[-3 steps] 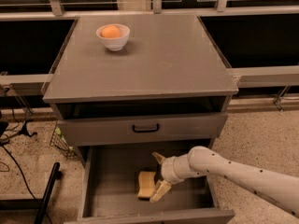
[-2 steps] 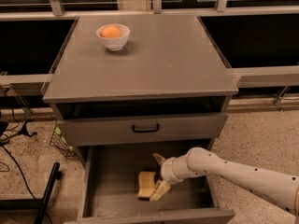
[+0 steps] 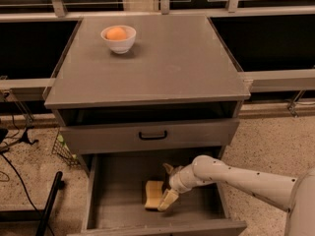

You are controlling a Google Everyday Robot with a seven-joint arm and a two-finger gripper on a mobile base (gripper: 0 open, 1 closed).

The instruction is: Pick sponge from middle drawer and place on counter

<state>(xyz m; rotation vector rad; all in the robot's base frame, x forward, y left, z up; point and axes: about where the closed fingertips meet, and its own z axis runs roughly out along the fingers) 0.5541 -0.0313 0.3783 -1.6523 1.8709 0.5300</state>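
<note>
— Is anything shifting since a moment ago?
— A little. The white arm is staying reached into the wide, shallow grey middle drawer. The claw is sinking lower over the drawer floor, but the sponge isn't moving.
— How is the claw standing?
— Its fingers are spreading wide. The nearer cream pad is lying against the right edge of the small pale-yellow foam sponge, which is resting on the drawer floor. The farther finger is pointing towards the drawer's back, clear of the sponge. Nothing is being pinched.
— Is anything hard to see?
— The pad is covering the sponge's right edge, the drawer's near front is running off the bottom, and the arm is being cut off at the right.
— And farther back?
— The grey drawer front with the black bar handle is showing above. Beyond it, the smooth grey counter is carrying a white bowl holding an orange ball, towards its far left.
</note>
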